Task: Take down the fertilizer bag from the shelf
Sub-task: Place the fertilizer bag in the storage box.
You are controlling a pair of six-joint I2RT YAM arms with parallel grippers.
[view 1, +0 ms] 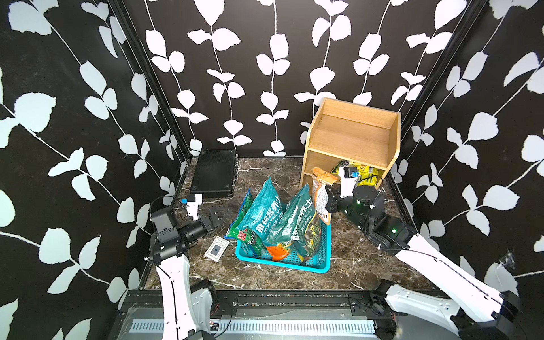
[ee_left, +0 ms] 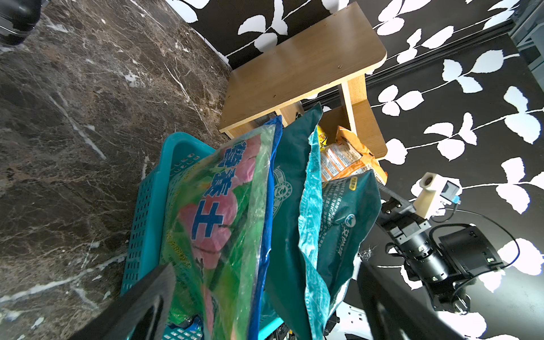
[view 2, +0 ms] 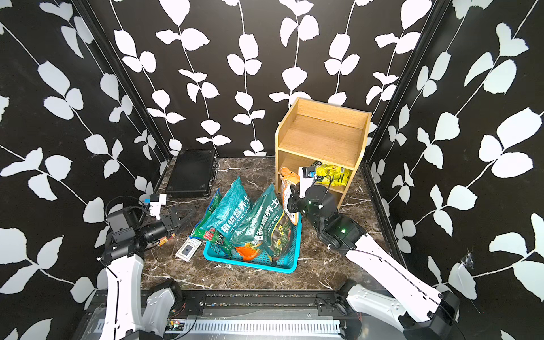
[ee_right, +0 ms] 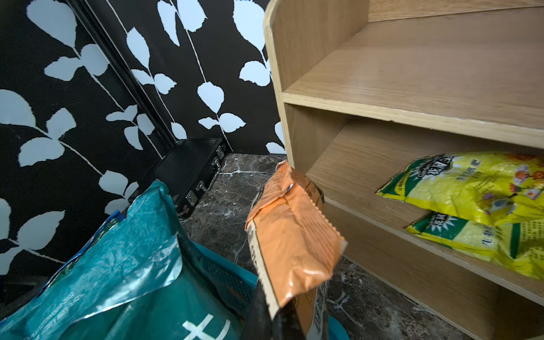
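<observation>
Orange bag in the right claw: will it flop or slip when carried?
Probably floppy: the orange bag is creased and folds over near its top. Likely light, since one pinch by the right claw holds it up. Its glossy film may slip.

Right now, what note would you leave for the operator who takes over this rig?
Left gripper: open, empty, away from the bags.
Right gripper: shut on the orange fertilizer bag, held outside the wooden shelf, at the far corner of the blue basket.
Done: teal bags stand in the basket.
Left: set the orange bag down; two yellow bags lie on the shelf's middle tier.
</observation>
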